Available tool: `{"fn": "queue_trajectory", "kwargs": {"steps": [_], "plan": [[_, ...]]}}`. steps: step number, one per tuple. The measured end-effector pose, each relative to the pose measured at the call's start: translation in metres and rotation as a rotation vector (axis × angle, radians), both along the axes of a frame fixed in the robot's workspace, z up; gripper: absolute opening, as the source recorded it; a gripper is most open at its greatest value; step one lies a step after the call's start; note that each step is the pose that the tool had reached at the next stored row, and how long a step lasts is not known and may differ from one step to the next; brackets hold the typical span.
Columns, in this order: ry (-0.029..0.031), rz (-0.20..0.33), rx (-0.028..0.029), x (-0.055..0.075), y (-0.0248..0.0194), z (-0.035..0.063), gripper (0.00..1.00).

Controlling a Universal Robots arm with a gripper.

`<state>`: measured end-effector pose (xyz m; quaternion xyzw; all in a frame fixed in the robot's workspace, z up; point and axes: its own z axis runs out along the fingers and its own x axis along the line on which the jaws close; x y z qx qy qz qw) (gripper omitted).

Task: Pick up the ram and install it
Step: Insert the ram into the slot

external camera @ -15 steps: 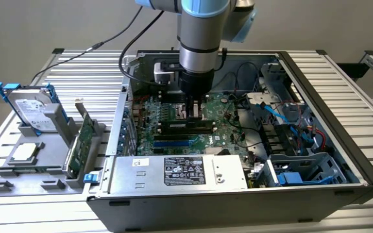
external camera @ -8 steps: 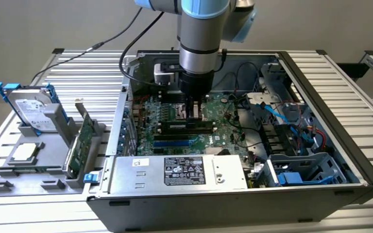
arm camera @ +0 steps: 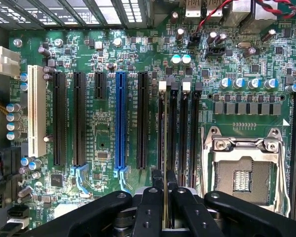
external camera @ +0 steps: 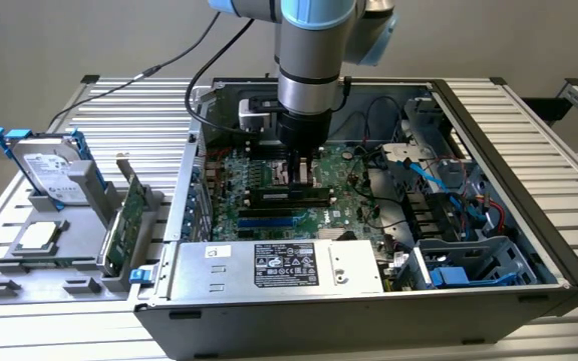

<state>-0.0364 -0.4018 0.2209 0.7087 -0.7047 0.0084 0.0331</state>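
Exterior view: an open computer case [external camera: 369, 301] sits on the slatted table [external camera: 530, 113], with the arm reaching down into it from above. The gripper [external camera: 303, 179] hangs over the motherboard [external camera: 269, 218] in the middle of the case, clenched on the ram [external camera: 289, 197]. The ram is a long, narrow stick with dark chips, standing on edge and level just under the fingertips, among the memory slots.

From the wrist view, the black fingers [arm camera: 150, 202] press from both sides on the ram [arm camera: 166, 210], seen edge-on as a thin strip. It lines up with one of the dark memory slots [arm camera: 163, 123], between the black expansion slots and the processor socket [arm camera: 241, 170]. Whether it is fully seated in the slot cannot be told. A blue slot [arm camera: 120, 118] and a white slot [arm camera: 34, 113] lie further along the board.

The power supply [external camera: 289, 267] fills the near side of the case. Toward the table edge on the exterior view's left, a grey holder [external camera: 8, 289] carries a hard drive [external camera: 53, 177] in a blue bracket, a green expansion card [external camera: 123, 226] standing upright, and a square silver processor chip [external camera: 38, 235], all well apart from the gripper.
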Motion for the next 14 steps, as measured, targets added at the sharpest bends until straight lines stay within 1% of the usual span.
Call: {"fn": "queue_trajectory", "kwargs": {"steps": [6, 11, 14], "plan": [[-0.0002, 0.0, 0.0003, 0.0, 0.0, 0.0, 0.14], [-0.0001, 0.0, 0.0002, 0.0, 0.0, 0.0033, 0.14], [-0.0002, 0.0, 0.0002, 0.0, -0.0004, 0.0033, 0.14]]}}
